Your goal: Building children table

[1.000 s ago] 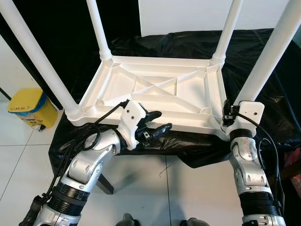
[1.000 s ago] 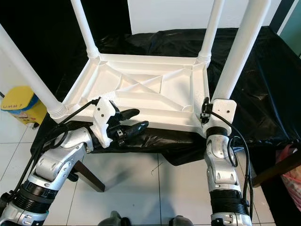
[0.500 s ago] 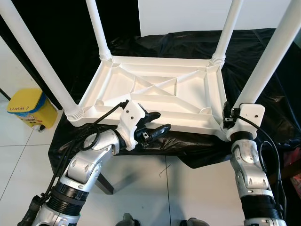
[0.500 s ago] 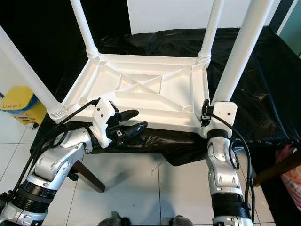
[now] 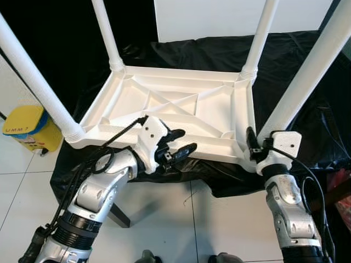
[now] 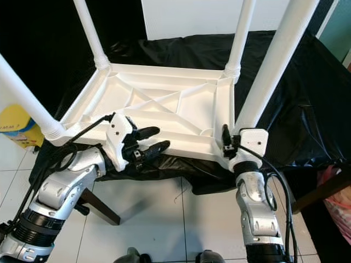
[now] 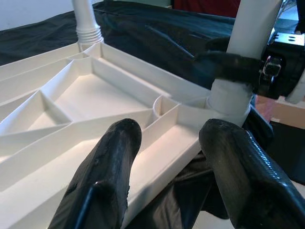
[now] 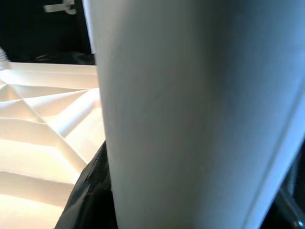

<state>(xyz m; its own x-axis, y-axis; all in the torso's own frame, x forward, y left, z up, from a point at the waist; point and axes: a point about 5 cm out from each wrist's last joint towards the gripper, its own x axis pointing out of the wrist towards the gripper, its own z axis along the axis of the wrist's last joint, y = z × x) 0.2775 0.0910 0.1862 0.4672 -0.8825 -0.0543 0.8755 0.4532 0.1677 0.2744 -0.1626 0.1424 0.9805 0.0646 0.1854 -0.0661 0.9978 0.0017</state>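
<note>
Since a second ago the whole scene has slid a little in the head views, so the camera has shifted, and the right gripper point(image 5: 253, 147) now sits lower against the foot of the near right leg point(image 5: 307, 76), while the left gripper point(image 5: 176, 143) has kept its place at the near rim. That white plastic table point(image 5: 181, 107) lies upside down on the counter under a black sheet point(image 5: 285, 60), its four legs standing up and its ribbed underside showing. I'd judge it light and stiff, hollow moulded plastic, smooth enough to slip in a pinch; the ribs and the rim give better purchase than the round legs, and a leg is best held low by its threaded collar. From the left wrist, the two black fingers point(image 7: 109, 171) stand apart, one over the rim and one outside it, not closed on anything. The right gripper's fingers appear open about the leg's base, not clenched on it as far as I can tell. Its wrist view is mostly blurred white leg. All leg tops run out of frame, and whether each is fully screwed home I cannot make out. Off beyond the left gripper sits a yellow bin point(image 5: 27, 129) on the tiled floor point(image 5: 181, 230).
</note>
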